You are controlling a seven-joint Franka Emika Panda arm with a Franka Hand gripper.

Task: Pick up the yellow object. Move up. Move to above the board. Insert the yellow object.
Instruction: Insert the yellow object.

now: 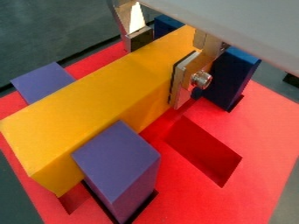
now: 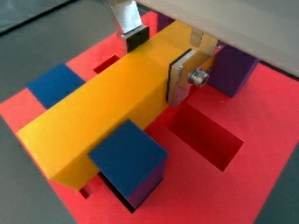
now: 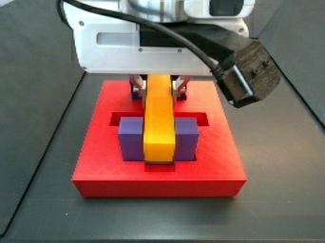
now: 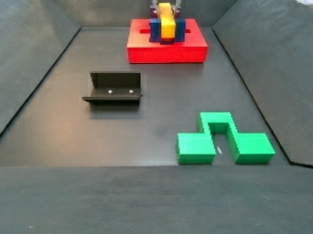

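The yellow object (image 1: 105, 105) is a long yellow-orange bar held just above the board (image 1: 257, 131), between its upright posts (image 1: 117, 162). It shows in the same place in both wrist views (image 2: 111, 101) and both side views (image 3: 158, 119) (image 4: 164, 20). The gripper (image 1: 163, 59) is at the bar's middle, with one silver finger (image 1: 184, 83) flat against one side and the other pad against the opposite side. No gap shows, so it looks shut on the bar (image 2: 159, 58). In a side view the gripper (image 3: 158, 87) stands over the back of the red board (image 3: 159, 176).
An open recessed slot (image 1: 205, 144) lies in the board beside the bar. The dark fixture (image 4: 113, 89) stands on the floor mid-left. A green notched block (image 4: 222, 142) lies at the front right. Dark walls enclose the floor.
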